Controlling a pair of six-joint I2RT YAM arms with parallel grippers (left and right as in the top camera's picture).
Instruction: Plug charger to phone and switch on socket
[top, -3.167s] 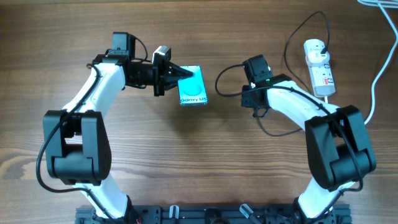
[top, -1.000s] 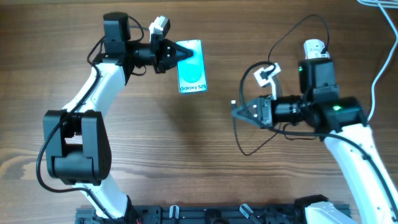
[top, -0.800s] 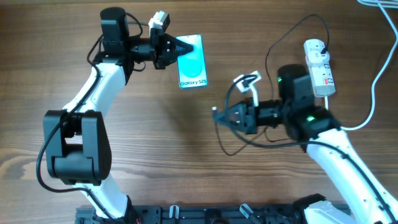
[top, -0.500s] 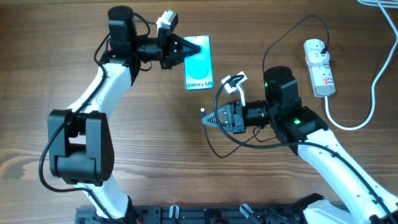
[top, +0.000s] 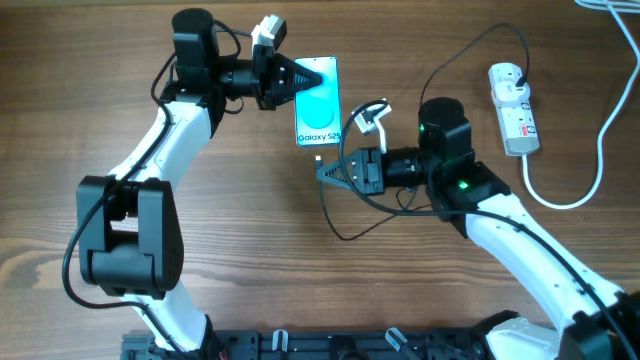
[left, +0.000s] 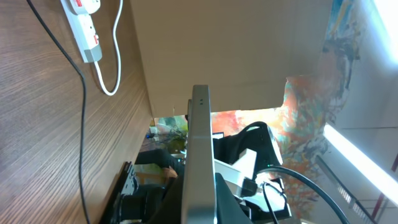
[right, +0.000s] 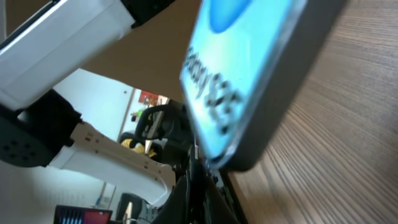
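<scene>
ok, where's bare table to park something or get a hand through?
Bare table: the wide patch in front, between the left arm's base and the right forearm; also the strip left of the left arm. Crowded: phone, left gripper, right gripper and the charger loop bunch mid-table; socket and its white cord fill the right edge.

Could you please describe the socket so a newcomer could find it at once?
On the wooden table, look to the far right corner. The socket is the white elongated strip there; its red-marked switches and thick white cord set it apart from the thin black charger.
</scene>
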